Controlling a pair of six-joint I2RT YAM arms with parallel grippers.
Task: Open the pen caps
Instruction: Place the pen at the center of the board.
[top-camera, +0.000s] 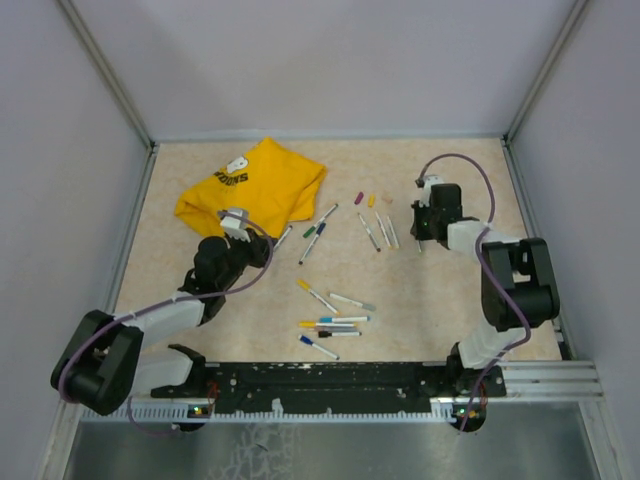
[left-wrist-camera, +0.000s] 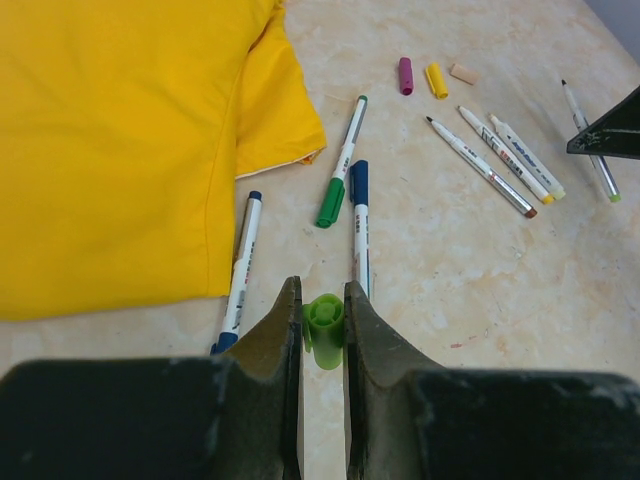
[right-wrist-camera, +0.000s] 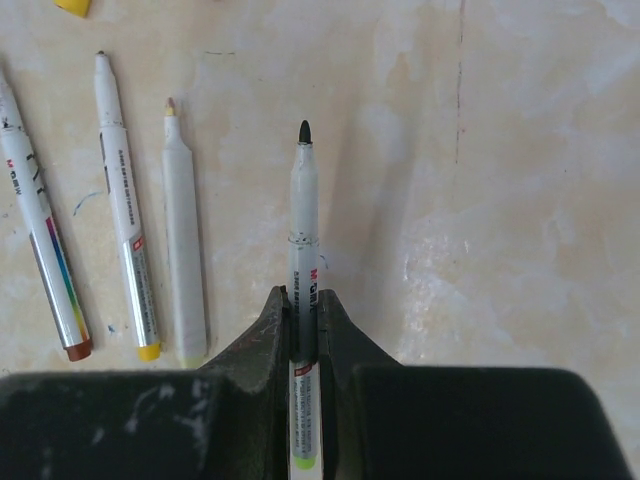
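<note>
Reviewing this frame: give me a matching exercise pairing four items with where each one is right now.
Items:
1 small light-green plastic cap
2 thin white uncapped pen with a dark tip
3 small purple plastic cap
4 yellow cloth T-shirt

Places:
A clamped in the right gripper
B lying loose beside a small yellow cap
C spread at the far left of the table
D pinched in the left gripper

Pairs: 1-D, 2-A, 3-B, 4-C

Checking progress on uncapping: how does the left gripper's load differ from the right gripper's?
The left gripper holds a stubby green cap; the right gripper holds a long white pen. The cap sits wholly inside the grip; the pen juts far out, dark tip bare. Both are pinched between shut jaws.
</note>
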